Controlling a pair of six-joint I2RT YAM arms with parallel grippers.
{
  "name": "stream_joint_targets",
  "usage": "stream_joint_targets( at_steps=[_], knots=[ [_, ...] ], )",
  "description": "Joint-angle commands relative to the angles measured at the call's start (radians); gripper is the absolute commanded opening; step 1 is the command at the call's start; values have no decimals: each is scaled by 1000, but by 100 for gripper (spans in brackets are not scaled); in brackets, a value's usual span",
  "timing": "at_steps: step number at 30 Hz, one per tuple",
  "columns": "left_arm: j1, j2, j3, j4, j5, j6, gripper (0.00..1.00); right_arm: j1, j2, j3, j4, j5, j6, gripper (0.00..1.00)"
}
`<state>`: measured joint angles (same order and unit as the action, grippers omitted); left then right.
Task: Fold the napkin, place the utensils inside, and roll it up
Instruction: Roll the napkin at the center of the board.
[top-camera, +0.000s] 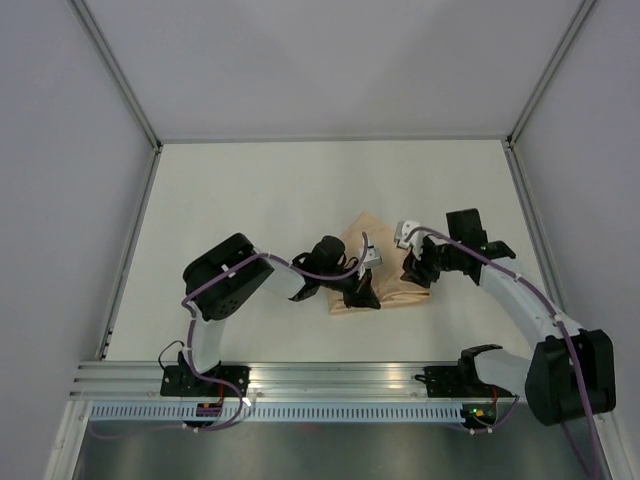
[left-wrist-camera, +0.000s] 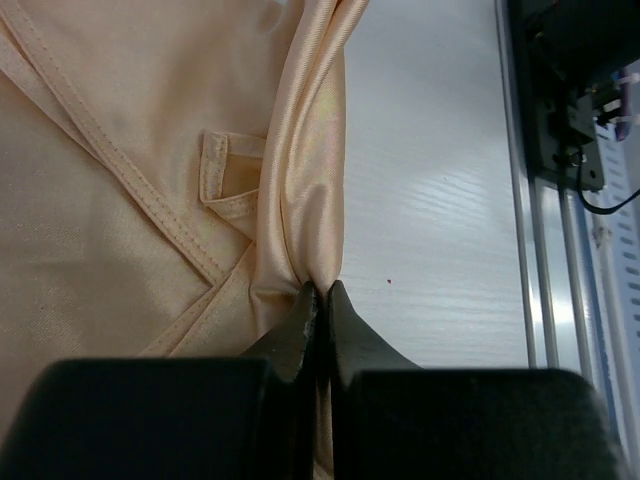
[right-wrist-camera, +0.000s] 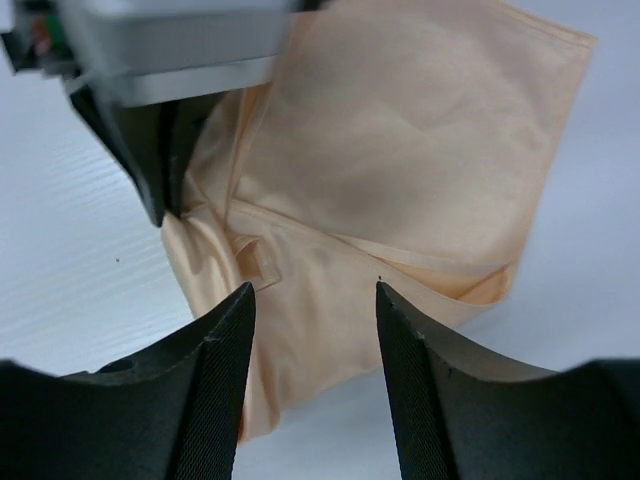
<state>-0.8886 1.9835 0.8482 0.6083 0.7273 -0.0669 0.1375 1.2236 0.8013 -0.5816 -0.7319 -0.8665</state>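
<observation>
Napkin (top-camera: 388, 278), folded in layers, lies just off the centre of the tabletop (top-camera: 250, 190), toward 4 o'clock. We see our left hand (left-wrist-camera: 320, 292) at its 7 o'clock edge, pinched tight on a bunched fold; our right hand (right-wrist-camera: 313, 292) hovers at 3 o'clock, jaws apart, empty.

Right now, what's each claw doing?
Left claw: closed, pinching the napkin at its folded edge.
Right claw: open, holding nothing.

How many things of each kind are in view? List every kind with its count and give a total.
napkin: 1
tools, the left tool and the right tool: 2
utensils: 0 in view
Total: 3
</observation>
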Motion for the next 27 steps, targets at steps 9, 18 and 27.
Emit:
stream_joint_targets(
  at_steps=[9, 18, 27],
  knots=[
    [71, 207, 58, -139, 257, -208, 2, 385, -190, -316, 253, 265, -52, 58],
    [83, 228, 71, -136, 267, -231, 2, 527, -122, -412, 402, 410, -20, 57],
    [86, 218, 80, -160, 247, -238, 2, 536, -49, -430, 442, 425, 1, 34]
  ],
)
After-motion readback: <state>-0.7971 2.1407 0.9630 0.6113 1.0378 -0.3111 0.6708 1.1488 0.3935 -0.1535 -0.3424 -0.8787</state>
